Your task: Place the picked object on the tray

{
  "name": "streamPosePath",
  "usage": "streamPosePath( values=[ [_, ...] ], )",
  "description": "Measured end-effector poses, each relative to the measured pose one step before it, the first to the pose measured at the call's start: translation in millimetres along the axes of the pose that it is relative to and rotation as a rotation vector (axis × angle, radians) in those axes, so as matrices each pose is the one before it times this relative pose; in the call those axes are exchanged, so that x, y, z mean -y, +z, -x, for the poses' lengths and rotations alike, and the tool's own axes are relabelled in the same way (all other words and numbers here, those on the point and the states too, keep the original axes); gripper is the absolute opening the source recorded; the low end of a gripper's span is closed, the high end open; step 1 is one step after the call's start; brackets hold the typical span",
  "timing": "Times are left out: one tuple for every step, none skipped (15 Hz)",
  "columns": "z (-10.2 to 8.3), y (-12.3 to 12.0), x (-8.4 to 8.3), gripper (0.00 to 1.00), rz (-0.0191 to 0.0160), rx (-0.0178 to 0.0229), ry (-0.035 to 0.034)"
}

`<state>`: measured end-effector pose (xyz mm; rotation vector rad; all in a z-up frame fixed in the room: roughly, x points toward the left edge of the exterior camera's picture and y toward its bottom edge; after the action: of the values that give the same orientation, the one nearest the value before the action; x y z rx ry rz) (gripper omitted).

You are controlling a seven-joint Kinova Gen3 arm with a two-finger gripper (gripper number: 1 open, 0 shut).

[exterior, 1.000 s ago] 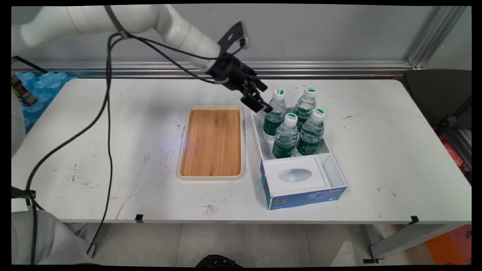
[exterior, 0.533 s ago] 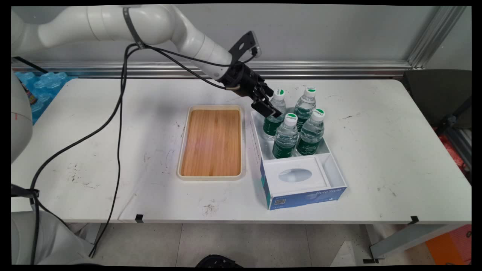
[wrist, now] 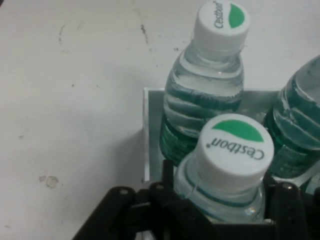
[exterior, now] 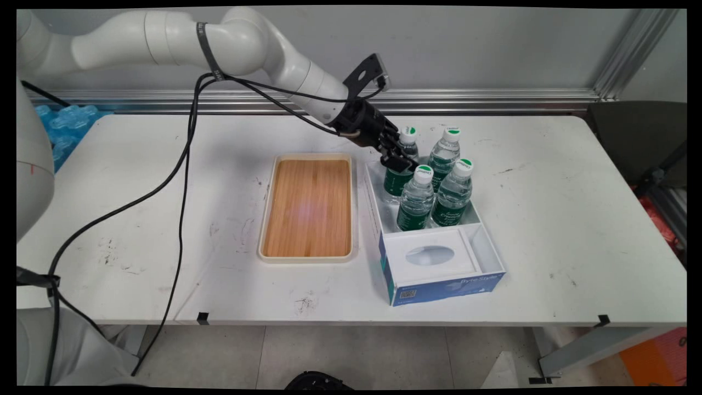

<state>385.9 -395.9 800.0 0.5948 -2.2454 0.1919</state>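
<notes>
The gripper [exterior: 399,161] is around the neck of a water bottle [exterior: 398,167]; I cannot tell if it squeezes. Four bottles stand in the white box [exterior: 439,263]. The wooden tray [exterior: 308,207] beside it holds nothing.

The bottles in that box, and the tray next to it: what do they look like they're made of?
The bottles look like clear, glossy plastic: you see through the ribbed walls to the water, under green labels and white caps. The tray seems to have a wood or bamboo floor, going by its striped grain, inside a smooth cream rim, possibly plastic. The box looks like printed cardboard.
</notes>
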Motion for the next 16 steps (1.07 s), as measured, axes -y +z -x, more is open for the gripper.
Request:
streamPosePath(
  values=[
    [0.13, 0.32, -0.86, 0.0, 0.00242, -0.00102, -0.00224],
    [0.07, 0.06, -0.68, 0.0, 0.00185, -0.0002, -0.00105],
    [0.25, -1.04, -1.64, 0.0, 0.00341, -0.00097, -0.00118],
    [0.15, -2.14, -1.72, 0.0, 0.00219, -0.00172, 0.00006],
    [-0.33, -2.17, -1.57, 0.0, 0.00143, -0.00184, 0.00103],
    [-0.77, -3.47, -1.44, 0.0, -0.00029, -0.00382, 0.00168],
    [-0.7, -3.76, -1.08, 0.0, -0.0014, -0.00428, 0.00098],
    [-1.84, -4.37, -1.43, 0.0, -0.00172, -0.00513, 0.00228],
    [-2.8, -6.1, -1.56, 0.0, -0.00317, -0.00693, 0.00221],
    [-3.74, -6.78, -1.63, 0.0, -0.00396, -0.00783, 0.00218],
    [-3.65, -7.11, -1.46, 0.0, -0.00583, -0.00744, 0.00083],
    [-2.62, -4.92, -1.04, 0.0, -0.00319, -0.00419, -0.00088],
    [-4.51, -7.81, -1.66, 0.0, -0.00502, -0.00615, -0.00058],
    [-5.24, -10.5, -2.29, 0.0, -0.00643, -0.00589, -0.00083],
    [-5.1, -11.09, -2.34, 0.0, -0.00708, -0.00514, 0.00003],
    [-3.71, -8.48, -1.68, 0.0, -0.00536, -0.00359, 0.00039]
  ],
)
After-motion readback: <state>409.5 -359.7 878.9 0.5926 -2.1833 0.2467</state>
